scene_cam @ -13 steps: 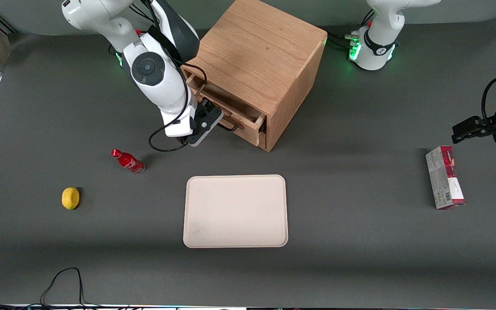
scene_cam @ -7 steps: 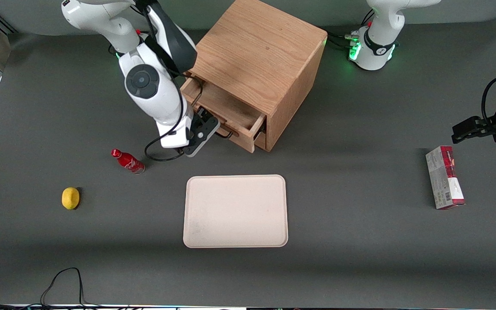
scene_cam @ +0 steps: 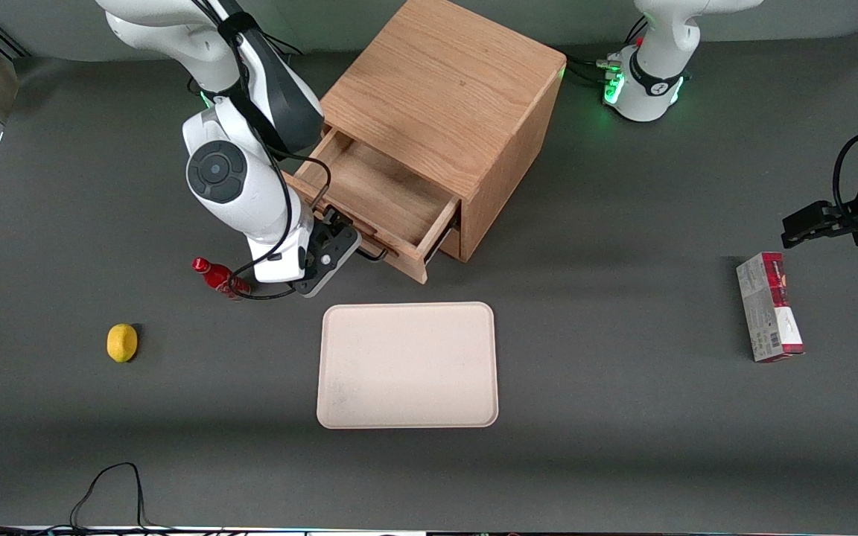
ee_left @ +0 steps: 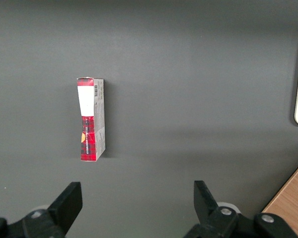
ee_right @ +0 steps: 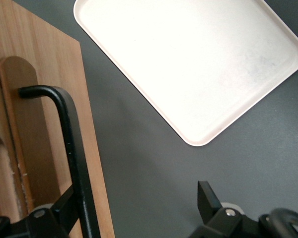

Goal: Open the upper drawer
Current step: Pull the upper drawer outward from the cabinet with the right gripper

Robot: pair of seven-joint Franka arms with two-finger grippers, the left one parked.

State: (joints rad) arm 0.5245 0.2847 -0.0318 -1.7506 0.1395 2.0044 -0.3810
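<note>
Oak upper drawer (scene_cam: pixel 369 197) well out of cabinet (scene_cam: pixel 447 89); rigid, light, slides easily. Hold point: black bar handle (ee_right: pixel 72 148). Gripper (ee_right: pixel 134 218) spread wide, one finger by bar, not pinching; tray (scene_cam: pixel 407 365) at drawer's 6 o'clock.

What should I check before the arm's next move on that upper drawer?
1. Upper drawer pulled out, inside showing: ok.
2. Drawer at full extension: cannot tell.
3. Gripper at the black handle, bar between its fingers: ok.
4. Fingers clamped on the handle: not ok, they stand open.
5. Red bottle clear of the wrist beside it: cannot tell, they look close.
6. Tray apart from the drawer front, nearer the front camera: ok.
</note>
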